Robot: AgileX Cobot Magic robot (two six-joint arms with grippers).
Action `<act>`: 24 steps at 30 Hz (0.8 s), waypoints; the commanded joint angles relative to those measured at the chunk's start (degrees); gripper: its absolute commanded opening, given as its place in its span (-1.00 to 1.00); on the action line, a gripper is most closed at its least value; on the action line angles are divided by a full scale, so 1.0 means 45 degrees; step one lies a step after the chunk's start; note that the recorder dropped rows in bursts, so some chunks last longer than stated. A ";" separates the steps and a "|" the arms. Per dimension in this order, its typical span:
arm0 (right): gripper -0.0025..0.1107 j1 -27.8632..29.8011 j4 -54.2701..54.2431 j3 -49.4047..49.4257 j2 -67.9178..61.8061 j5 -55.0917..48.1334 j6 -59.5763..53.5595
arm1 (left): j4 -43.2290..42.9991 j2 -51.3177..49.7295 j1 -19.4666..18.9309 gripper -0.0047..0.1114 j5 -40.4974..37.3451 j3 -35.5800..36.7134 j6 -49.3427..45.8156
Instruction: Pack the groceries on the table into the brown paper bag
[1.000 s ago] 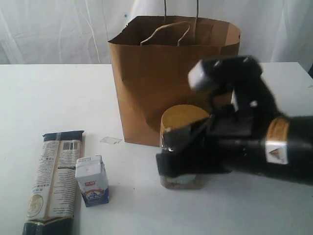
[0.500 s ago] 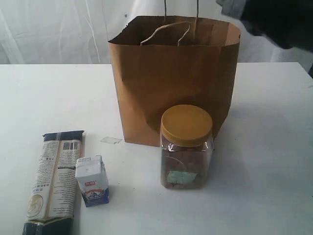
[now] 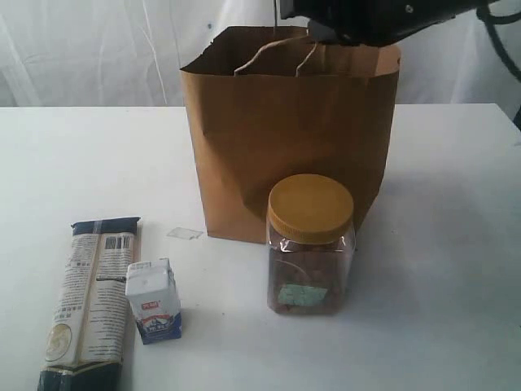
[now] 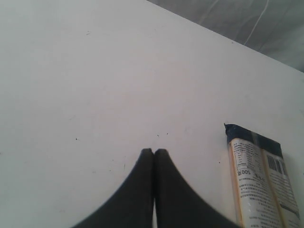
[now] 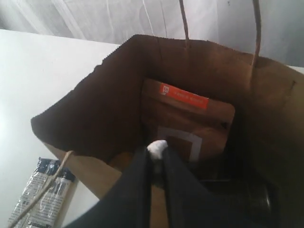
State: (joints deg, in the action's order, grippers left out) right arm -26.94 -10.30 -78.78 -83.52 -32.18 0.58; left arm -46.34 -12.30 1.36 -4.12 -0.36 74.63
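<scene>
Exterior view, arm: The dark right arm [image 3: 374, 16] hung over the open mouth of the brown paper bag [image 3: 285, 138]. Its fingertips could not be made out here.

Exterior view, groceries: The yellow-lidded clear jar [image 3: 310, 244] stood upright just in front of the bag, below the arm. The long dark-blue pasta packet [image 3: 91, 301] lay flat well off toward the left arm's side, with its long axis running toward the camera. The small white carton [image 3: 153, 300] stood just beside it.

Exterior view, writing: The packet showed a barcode and the carton a red-and-blue mark. None of it was readable.

Left wrist view, gripper: The left gripper [image 4: 153, 153] had its fingers pressed together on nothing, over the bare table [image 4: 95, 71].

Left wrist view, relation: The pasta packet lay near, off to one side of the fingertips and roughly parallel with them. This looked like the nearer arm for it.

Right wrist view, gripper: The right gripper [image 5: 156, 156] pinched a small white wrapped piece [image 5: 157, 146] at its tips.

Right wrist view, relation: The bag's opening lay straight below the piece, so the release seemed to need only a drop. The brown-orange pouch [image 5: 190, 123] already stood inside, beyond the fingertips.

Right wrist view, writing: The pouch carried an orange-red strip with white lettering too blurred to read.
</scene>
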 commanded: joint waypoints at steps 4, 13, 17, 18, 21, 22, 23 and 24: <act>-0.65 0.0157 -0.0021 -0.0868 -0.1087 0.0517 -0.0422 | -0.0170 0.0058 -0.0015 -0.92 0.0010 0.0080 -0.0001; -0.46 0.0157 0.1588 -0.0868 -0.1035 0.0206 -0.0422 | -0.0170 0.0058 -0.0015 -0.92 0.0010 0.0080 -0.0001; -0.46 0.0181 0.1784 -0.0868 -0.0682 -0.0502 -0.0422 | -0.0170 0.0058 -0.0015 -0.92 0.0010 0.0080 -0.0001; -0.46 0.0181 0.2018 -0.0868 -0.0513 -0.0499 -0.0422 | -0.0170 0.0058 -0.0015 -0.92 0.0010 0.0080 -0.0001; -0.53 0.0601 0.5254 -0.0868 0.0389 -0.0544 -0.0321 | -0.0170 0.0058 -0.0015 -0.92 0.0010 0.0080 -0.0001; -0.57 0.0869 0.6381 -0.0868 0.0493 -0.0783 0.0193 | -0.0170 0.0058 -0.0015 -0.92 0.0010 0.0080 -0.0001; -0.67 0.1500 0.8515 -0.0868 0.0548 -0.1809 0.1968 | -0.0170 0.0058 -0.0015 -0.92 0.0010 0.0080 -0.0001; -0.71 0.1773 0.9190 -0.0868 0.0548 -0.2541 0.2576 | -0.0170 0.0058 -0.0015 -0.92 0.0010 0.0080 -0.0001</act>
State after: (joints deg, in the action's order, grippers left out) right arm -22.19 19.67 -82.51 -81.57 -37.11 4.52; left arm -46.34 -12.30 1.36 -4.12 -0.36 74.63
